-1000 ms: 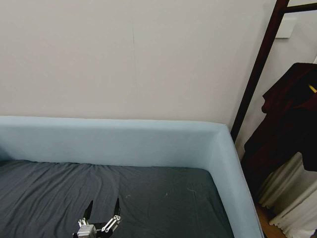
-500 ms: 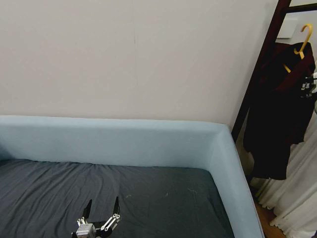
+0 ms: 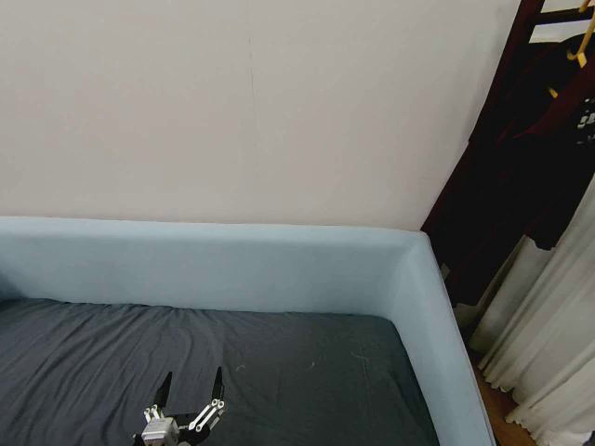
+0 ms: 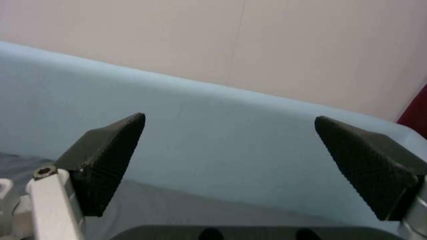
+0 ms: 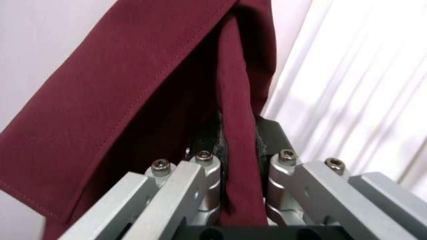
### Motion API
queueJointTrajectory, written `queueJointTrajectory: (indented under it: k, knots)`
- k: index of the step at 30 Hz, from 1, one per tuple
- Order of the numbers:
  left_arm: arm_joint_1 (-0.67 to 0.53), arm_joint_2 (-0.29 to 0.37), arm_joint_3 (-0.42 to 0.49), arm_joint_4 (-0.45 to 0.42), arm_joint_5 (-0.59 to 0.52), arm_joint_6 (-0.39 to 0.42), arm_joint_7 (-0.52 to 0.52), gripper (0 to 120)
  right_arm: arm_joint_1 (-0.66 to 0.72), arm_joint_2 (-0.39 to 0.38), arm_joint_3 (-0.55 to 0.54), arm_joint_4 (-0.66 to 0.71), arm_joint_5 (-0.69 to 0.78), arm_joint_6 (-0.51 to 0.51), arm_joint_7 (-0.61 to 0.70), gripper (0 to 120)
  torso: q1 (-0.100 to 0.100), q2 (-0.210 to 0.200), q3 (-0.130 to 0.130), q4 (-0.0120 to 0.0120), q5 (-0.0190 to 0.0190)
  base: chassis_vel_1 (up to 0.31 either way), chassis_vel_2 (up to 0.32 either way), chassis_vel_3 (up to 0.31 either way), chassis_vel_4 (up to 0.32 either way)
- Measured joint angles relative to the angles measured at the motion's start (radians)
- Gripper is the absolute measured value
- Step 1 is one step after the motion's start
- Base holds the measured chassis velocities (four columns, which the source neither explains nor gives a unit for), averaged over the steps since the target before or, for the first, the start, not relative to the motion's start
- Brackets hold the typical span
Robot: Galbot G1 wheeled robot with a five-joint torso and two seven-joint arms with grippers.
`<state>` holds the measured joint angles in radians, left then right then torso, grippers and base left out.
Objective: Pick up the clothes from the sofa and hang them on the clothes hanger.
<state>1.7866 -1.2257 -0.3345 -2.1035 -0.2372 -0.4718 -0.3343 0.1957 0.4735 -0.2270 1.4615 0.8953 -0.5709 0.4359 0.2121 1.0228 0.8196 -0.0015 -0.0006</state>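
1. Watching through the head camera, I am seeing the left gripper (image 3: 195,374) hovering low over the dark grey seat cover (image 3: 93,353) of the light blue sofa (image 3: 232,265).
2. Its jaws are standing wide apart with nothing between them. In the left wrist view the two black ribbed pads (image 4: 107,155) are framing the sofa's backrest and the pale wall (image 4: 300,45) above it.
3. The dark red garment (image 3: 521,177) is hanging off the sofa's right end, well clear of the cushions. It is draping down beside the dark wooden rack post (image 3: 522,23).
4. A yellow hanger (image 3: 578,56) is poking out near the top of the garment. I cannot tell whether the hook is resting on the rack.
5. White curtains (image 3: 548,325) are falling just behind and below the cloth.
6. In the right wrist view the right gripper (image 5: 237,137) is pinching a vertical fold of the garment. Its jaws are standing narrow, with the maroon fabric running down between the silver links.
7. No clothing is lying on the part of the seat that I am seeing.
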Motion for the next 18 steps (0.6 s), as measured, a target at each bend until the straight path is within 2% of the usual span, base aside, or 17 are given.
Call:
queueJointTrajectory:
  k: [4, 8, 9, 13, 18]
  knots:
    - [-0.004, -0.001, 0.000, 0.013, 0.000, -0.008, 0.000, 100, 0.084, 0.043, -0.056, 0.007, 0.102, -0.057, 0.070, 7, 0.000, 0.000, 0.000, 0.0002, -0.0004, 0.000, 0.000, 0.000, 0.000]
    - [-0.001, -0.002, -0.002, 0.012, 0.000, -0.011, 0.000, 100, 0.166, 0.116, -0.101, -0.005, 0.214, -0.138, 0.199, 7, 0.000, 0.000, 0.000, 0.0005, -0.0006, 0.000, 0.000, 0.000, 0.000]
    - [-0.001, -0.002, -0.002, 0.012, 0.000, -0.011, 0.000, 100, 0.166, 0.116, -0.101, -0.005, 0.214, -0.138, 0.199, 7, 0.000, 0.000, 0.000, 0.0005, -0.0006, 0.000, 0.000, 0.000, 0.000]
    - [0.011, -0.004, -0.011, 0.006, 0.000, -0.020, -0.001, 100, 0.226, 0.177, -0.137, -0.051, 0.290, -0.166, 0.363, 7, 0.000, 0.000, 0.000, 0.0007, -0.0003, 0.000, 0.000, 0.000, 0.000]
    - [0.016, -0.006, -0.014, 0.003, -0.001, -0.027, -0.001, 100, 0.252, 0.197, -0.155, -0.095, 0.304, -0.167, 0.429, 7, 0.000, 0.000, 0.000, 0.0004, -0.0002, 0.000, 0.000, 0.000, 0.000]
